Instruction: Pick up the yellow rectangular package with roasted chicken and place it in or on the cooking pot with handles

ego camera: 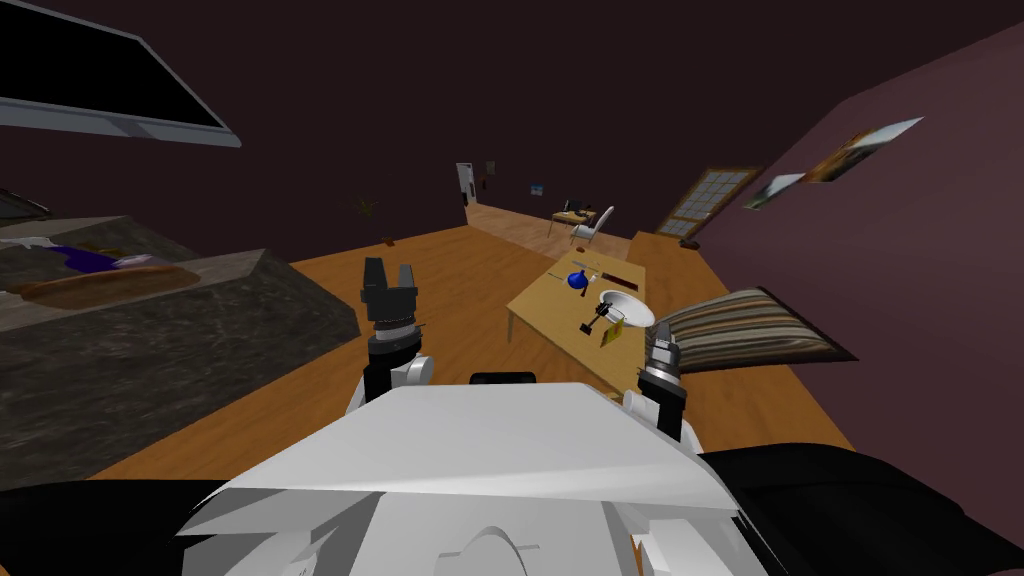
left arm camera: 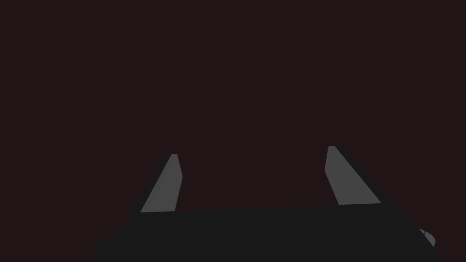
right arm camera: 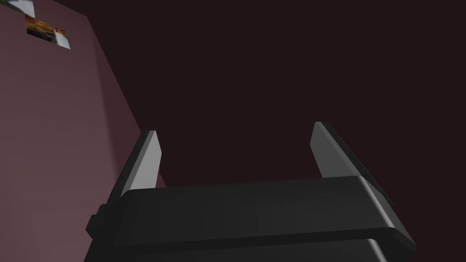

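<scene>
Over floor (ego camera: 455, 275): left hand (left arm camera: 252, 151), right hand (right arm camera: 236, 128) upright, fingers (left arm camera: 164, 186) apart.

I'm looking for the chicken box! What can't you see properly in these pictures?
- Yellow package: head view, too small to show any chicken picture on it.
- White pot: head view, too small to make out handles.
- Blue thing: head view, too small to name.
- Table: head view, near corner hidden behind the right gripper.
</scene>
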You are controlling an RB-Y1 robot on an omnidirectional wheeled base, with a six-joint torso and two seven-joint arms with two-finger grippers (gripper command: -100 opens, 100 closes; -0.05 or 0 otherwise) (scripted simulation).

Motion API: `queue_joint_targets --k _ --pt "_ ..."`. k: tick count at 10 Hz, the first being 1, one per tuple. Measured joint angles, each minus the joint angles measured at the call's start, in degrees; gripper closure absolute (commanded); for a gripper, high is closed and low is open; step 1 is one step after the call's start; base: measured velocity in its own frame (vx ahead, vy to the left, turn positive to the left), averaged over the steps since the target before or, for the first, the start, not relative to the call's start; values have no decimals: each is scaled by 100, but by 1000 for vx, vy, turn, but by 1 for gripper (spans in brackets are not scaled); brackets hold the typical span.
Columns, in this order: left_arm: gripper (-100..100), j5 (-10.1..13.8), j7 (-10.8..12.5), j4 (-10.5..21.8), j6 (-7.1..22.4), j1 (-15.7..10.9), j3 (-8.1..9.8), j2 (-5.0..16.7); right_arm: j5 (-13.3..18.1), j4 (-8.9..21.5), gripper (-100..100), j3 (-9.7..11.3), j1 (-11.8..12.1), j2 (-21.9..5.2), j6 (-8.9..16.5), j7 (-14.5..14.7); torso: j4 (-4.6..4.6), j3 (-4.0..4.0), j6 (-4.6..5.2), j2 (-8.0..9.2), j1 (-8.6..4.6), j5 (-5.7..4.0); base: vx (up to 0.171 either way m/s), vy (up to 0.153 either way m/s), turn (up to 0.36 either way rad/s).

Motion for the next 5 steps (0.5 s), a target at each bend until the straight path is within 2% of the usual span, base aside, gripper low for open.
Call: queue_joint_targets --k 1,2,3,5 --pt "0 0 0 0 0 1 1 0 10 124 -100 -71 -12 9 -28 102 0 1 4 3 -3 0 37 47 165" --pt "0 0 0 0 0 0 0 0 26 428 -100 -216 -88 -51 -125 222 0 -1 1 -2 -2 -1 60 60 330" --pt "0 0 0 0 0 0 0 0 54 656 -100 -406 -138 -78 -166 374 -2 -5 -1 -9 2 1 44 28 128" --pt "0 0 0 0 0 0 0 0 126 1077 -100 -621 -151 -31 -293 668 0 0 2 0 -9 -2 27 15 142"
